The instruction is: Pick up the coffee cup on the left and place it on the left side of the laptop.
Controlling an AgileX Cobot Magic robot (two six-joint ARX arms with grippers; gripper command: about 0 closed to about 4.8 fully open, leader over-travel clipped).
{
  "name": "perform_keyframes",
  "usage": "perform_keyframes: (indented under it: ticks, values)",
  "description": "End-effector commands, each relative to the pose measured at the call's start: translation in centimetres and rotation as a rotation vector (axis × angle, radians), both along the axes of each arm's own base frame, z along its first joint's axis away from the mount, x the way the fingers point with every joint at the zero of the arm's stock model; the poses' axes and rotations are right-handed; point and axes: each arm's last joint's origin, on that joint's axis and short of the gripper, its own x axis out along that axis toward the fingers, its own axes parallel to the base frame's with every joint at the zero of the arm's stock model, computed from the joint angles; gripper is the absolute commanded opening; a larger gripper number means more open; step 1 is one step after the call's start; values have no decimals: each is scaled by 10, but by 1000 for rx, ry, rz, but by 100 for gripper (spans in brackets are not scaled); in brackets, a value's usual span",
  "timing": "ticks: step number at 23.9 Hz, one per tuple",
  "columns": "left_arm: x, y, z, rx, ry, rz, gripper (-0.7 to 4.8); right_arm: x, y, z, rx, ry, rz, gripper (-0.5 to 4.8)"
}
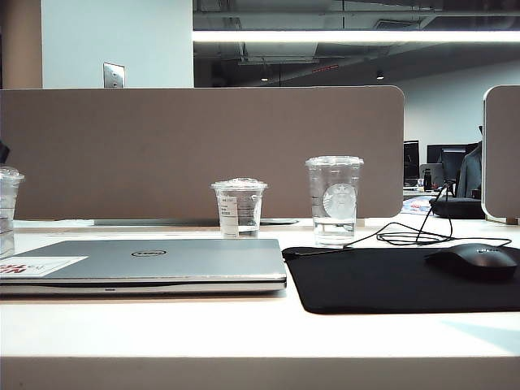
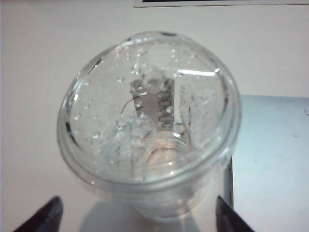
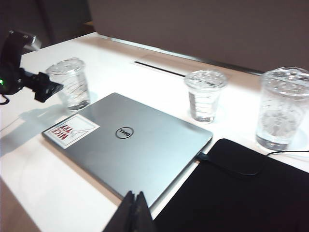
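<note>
The coffee cup point(image 2: 149, 125), standing at the far left edge of the exterior view just beside the laptop point(image 3: 130, 145), is lined up in front of the left gripper point(image 2: 140, 217), jaws wide and empty, closing on the cup judged next, while the right gripper point(image 3: 135, 212) is seen pressed shut, empty, low in its frame.

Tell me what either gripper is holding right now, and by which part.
Nothing is held. The left gripper hangs open at the side of the coffee cup beside the laptop; the right gripper is shut and empty in front of the laptop.
</note>
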Motion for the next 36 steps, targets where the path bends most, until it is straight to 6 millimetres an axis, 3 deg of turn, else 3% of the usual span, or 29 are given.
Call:
perform_keyframes:
  ticks: [1,4,6,10,11,12,18,26,36]
  values:
    - [-7,-1,7,0,0,-3,393,-1,0,2,5,-4,9,-4]
    - [-15,-1,17,-1,-19,-5,358,-1,-1,3,7,-7,9,-4]
    - [-21,-2,24,-12,-40,-21,301,-2,-1,3,7,-8,9,-4]
    - [-37,-4,40,-21,-86,-48,117,-2,-1,3,7,-7,9,-3]
    - [-45,-5,47,-32,-106,-69,16,-2,-1,3,6,-7,8,-3]
    - [-50,-6,51,-43,-123,-101,-6,-2,-1,3,6,-7,9,-3]
    - [-68,-11,61,-185,-156,-220,-6,-2,-1,3,6,-7,8,-3]
    - [-86,-13,63,-178,-241,-252,-6,-2,-1,3,6,-7,8,-3]
    - [-127,-13,42,-136,-400,-236,-6,-2,-1,3,6,-7,8,-3]
